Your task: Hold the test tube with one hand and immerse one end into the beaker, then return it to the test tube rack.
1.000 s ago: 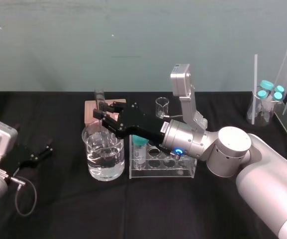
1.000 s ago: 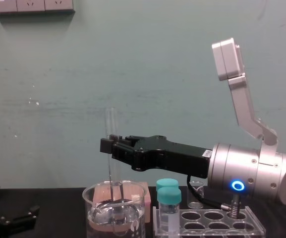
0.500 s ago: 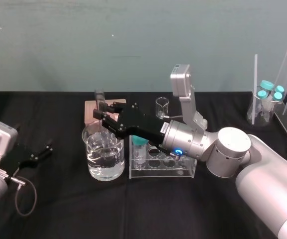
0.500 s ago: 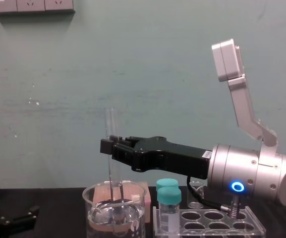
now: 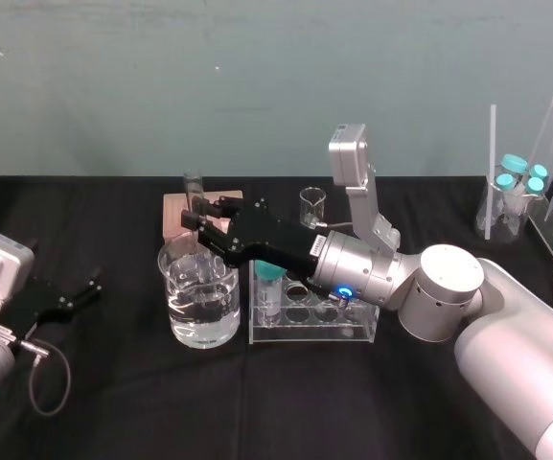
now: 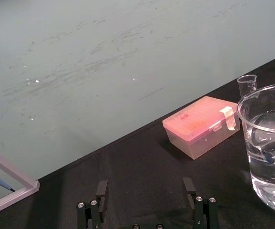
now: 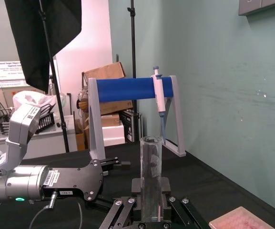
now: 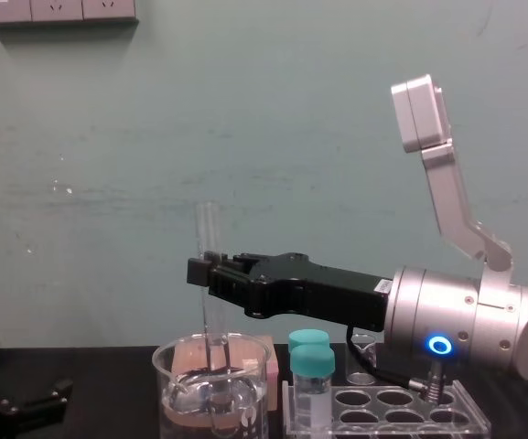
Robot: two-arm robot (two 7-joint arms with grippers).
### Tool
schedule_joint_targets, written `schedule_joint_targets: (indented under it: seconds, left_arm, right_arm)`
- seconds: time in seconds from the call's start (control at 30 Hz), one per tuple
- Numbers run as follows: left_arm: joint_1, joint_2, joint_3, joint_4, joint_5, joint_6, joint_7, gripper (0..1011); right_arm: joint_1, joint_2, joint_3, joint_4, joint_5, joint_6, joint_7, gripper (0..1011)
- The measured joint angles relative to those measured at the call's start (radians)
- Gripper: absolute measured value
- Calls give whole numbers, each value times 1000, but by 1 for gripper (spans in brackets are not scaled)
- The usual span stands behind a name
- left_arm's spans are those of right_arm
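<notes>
item: long thin clear glass test tube [image 8: 207, 224], axis upright, lower end inside the large clear glass beaker [image 5: 200, 309], pinched by my black right gripper [image 8: 203, 272]; clear acrylic test tube rack [image 5: 314, 332] just right of it. black cloth tabletop [image 5: 257, 407], teal wall [image 5: 257, 77]. left gripper [image 5: 81, 292] spread, parked left.

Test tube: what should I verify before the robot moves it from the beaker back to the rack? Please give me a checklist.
1. Right hand shut on the test tube: ok.
2. Test tube upright: ok.
3. Its lower end inside the beaker: ok.
4. Free holes in the test tube rack: ok.
5. Path clear of the teal-capped vial in the rack: cannot tell.
6. Left hand open and parked far to the left: ok.
</notes>
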Motion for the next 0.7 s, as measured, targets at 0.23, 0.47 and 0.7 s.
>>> schedule_joint_targets:
  seconds: [0.23, 0.47, 0.7]
  left_arm:
    - [0, 0, 0, 0, 0, 0, 0, 1000]
    - [0, 0, 0, 0, 0, 0, 0, 1000]
    - [0, 0, 0, 0, 0, 0, 0, 1000]
  right_arm:
    - [1, 0, 1, 4, 0, -2, 1, 225]
    - [0, 2, 1, 1, 0, -1, 1, 225]
    - [-2, 3, 0, -4, -2, 0, 1, 225]
